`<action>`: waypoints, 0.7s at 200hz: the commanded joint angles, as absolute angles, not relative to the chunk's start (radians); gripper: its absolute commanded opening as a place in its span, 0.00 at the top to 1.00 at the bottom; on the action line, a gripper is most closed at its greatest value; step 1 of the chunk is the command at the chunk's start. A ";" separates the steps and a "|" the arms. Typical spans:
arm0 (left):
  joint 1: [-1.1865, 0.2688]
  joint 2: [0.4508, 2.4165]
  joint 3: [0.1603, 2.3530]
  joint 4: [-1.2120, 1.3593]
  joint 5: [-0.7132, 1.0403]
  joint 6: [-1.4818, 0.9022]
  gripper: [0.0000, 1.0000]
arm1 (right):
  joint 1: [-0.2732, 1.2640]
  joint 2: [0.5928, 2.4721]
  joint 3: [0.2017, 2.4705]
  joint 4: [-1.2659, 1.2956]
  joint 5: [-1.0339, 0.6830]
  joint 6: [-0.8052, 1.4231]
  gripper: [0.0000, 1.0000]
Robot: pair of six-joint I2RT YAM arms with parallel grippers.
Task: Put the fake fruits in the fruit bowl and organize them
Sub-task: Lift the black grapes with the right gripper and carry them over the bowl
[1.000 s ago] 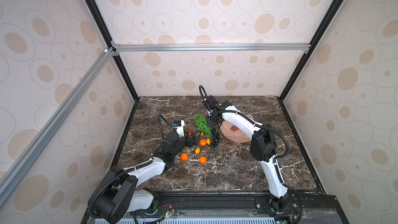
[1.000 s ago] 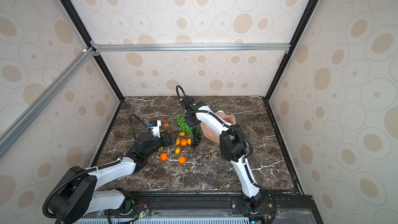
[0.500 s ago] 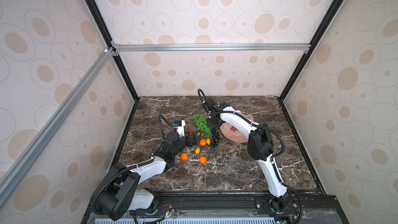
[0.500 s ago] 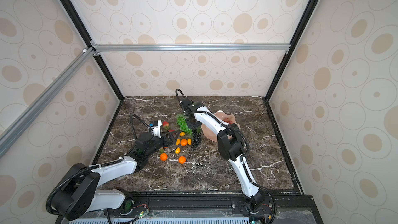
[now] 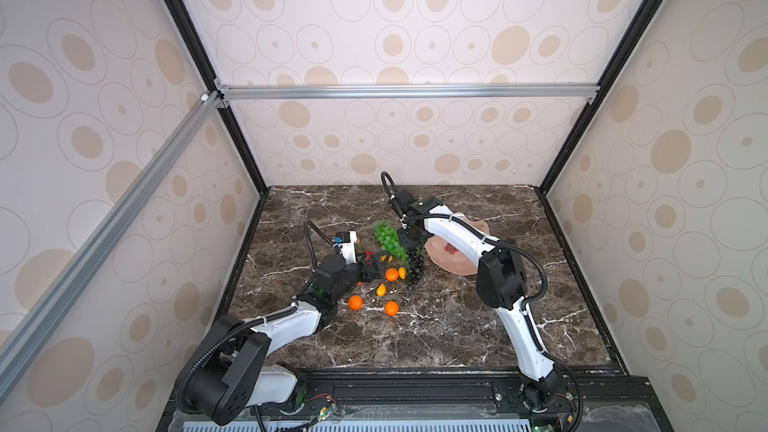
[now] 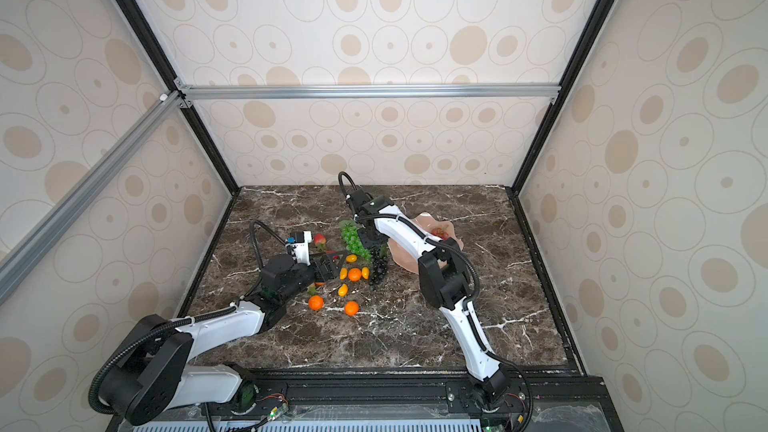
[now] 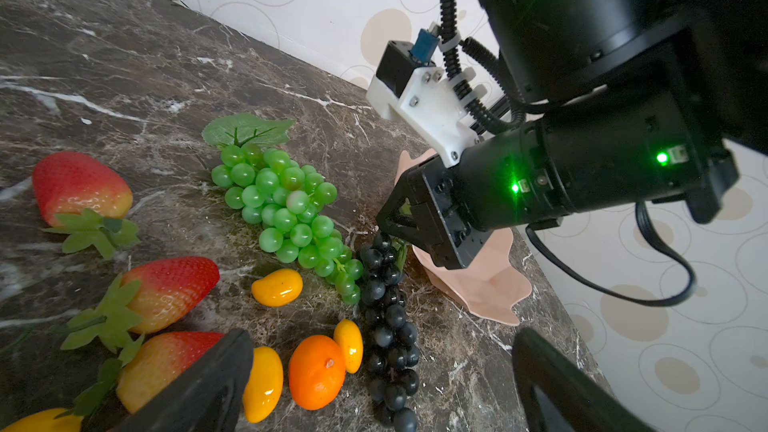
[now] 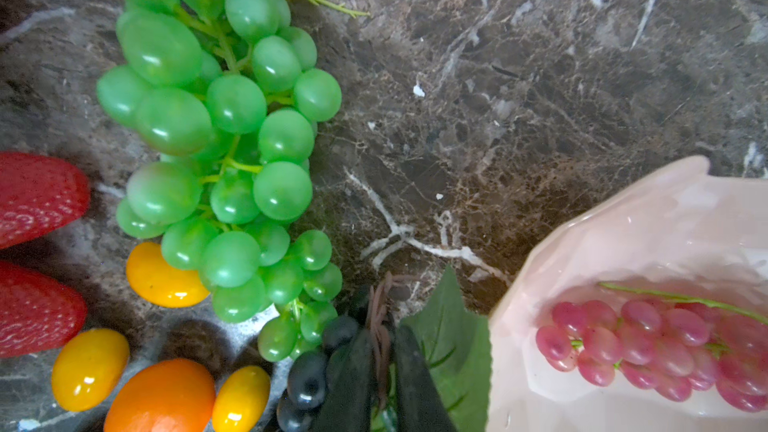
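Black grape bunch (image 7: 388, 317) on the marble tabletop (image 5: 457, 326), just beside the pink fruit bowl (image 8: 623, 243). Its brown stem is pinched between the closed-in fingers of the right gripper (image 8: 380, 347). The bowl holds one red-purple grape bunch (image 8: 648, 342). A green grape bunch (image 7: 286, 205), tangerine (image 7: 316, 371), kumquats (image 7: 276, 288) and strawberries (image 7: 79, 187) lie alongside on the table. The left gripper (image 7: 382, 338), spread wide and holding nothing, stands just beside the tangerine.

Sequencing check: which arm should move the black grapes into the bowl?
Right. The right gripper pinches the black grape bunch by its stem, beside the fruit bowl; the left gripper hangs open.
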State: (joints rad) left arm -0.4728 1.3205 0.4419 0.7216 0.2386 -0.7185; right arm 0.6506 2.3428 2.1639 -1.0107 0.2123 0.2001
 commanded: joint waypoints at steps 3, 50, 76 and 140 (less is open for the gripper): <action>-0.466 1.319 0.460 0.753 0.241 -0.724 0.02 | 0.648 2.373 2.192 -1.049 0.206 0.199 0.86; -0.465 1.318 0.460 0.753 0.240 -0.726 0.02 | 0.648 2.368 2.196 -1.055 0.204 0.203 0.92; -0.465 1.316 0.466 0.745 0.240 -0.718 0.02 | 0.648 2.356 2.192 -1.051 0.210 0.199 0.96; -0.466 1.285 0.482 0.701 0.234 -0.685 0.02 | 0.649 2.231 2.119 -1.009 0.189 0.214 1.00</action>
